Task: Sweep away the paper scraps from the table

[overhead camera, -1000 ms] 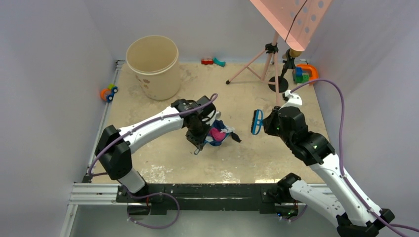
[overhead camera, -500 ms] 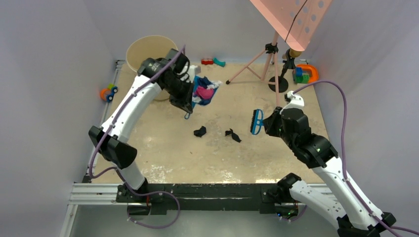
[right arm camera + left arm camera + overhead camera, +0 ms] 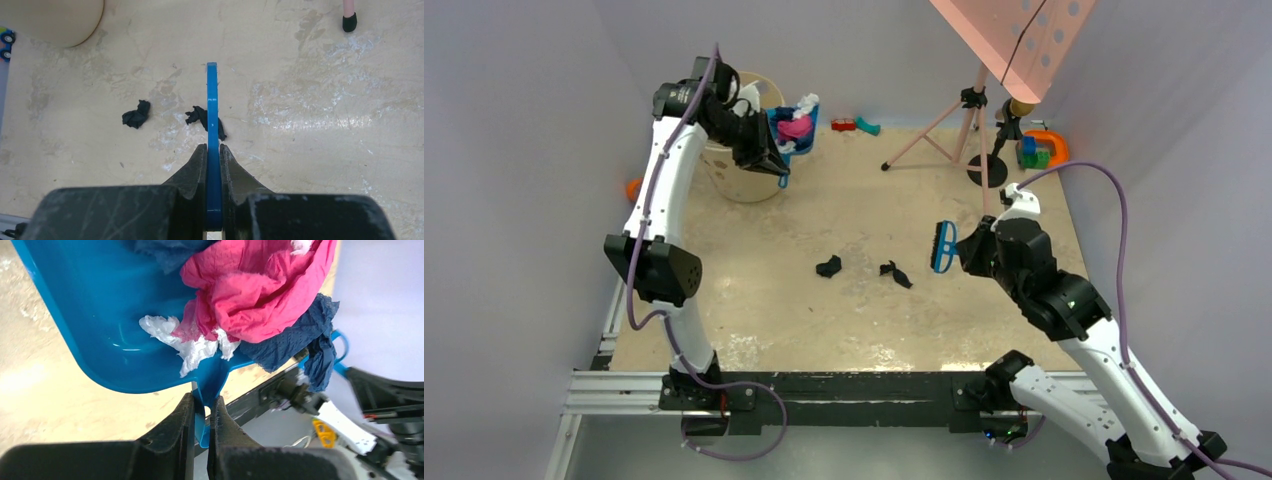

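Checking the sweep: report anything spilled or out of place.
Two black paper scraps lie loose on the table, outside the dustpan that the left fingers hold up by the bucket. A navy scrap droops over the dustpan's edge and might fall.

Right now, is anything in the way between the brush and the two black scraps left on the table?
Nothing visible. Only bare table lies between the brush and the nearer black scrap; the other scrap sits beyond it.
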Robot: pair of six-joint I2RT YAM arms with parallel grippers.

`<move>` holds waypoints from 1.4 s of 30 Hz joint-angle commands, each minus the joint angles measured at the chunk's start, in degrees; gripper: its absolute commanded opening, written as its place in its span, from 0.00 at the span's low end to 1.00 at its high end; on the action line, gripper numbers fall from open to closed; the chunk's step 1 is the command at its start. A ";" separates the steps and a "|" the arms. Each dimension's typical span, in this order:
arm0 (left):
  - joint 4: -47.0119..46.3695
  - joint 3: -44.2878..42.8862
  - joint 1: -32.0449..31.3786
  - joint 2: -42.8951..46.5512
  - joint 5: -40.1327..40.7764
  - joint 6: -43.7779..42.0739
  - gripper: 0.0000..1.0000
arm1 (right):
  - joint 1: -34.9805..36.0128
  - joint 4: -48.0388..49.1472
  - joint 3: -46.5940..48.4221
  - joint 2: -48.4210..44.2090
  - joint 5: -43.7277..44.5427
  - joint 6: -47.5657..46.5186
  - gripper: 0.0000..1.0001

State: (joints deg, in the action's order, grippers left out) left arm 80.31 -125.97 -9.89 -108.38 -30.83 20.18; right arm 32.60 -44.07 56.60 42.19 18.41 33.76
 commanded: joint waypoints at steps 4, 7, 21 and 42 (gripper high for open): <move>-11.54 -6.63 6.61 -3.28 -15.11 11.95 0.00 | -0.04 0.28 2.04 -0.17 -1.43 -0.21 0.00; -17.27 -6.63 9.51 -4.11 -19.32 17.62 0.00 | -0.13 0.38 1.98 0.23 -1.98 0.08 0.00; -61.48 15.59 15.83 -2.99 -33.03 51.64 0.00 | -0.08 1.75 1.54 1.49 -4.25 1.16 0.00; -152.83 45.59 17.90 -6.72 -14.66 123.85 0.02 | -0.04 2.76 0.29 1.13 -5.94 1.68 0.00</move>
State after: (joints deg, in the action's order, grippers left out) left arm -55.72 -83.18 7.75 -114.85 -52.34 116.60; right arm 32.60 -44.07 56.64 43.86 13.50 34.85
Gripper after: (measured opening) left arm 0.124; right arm 0.081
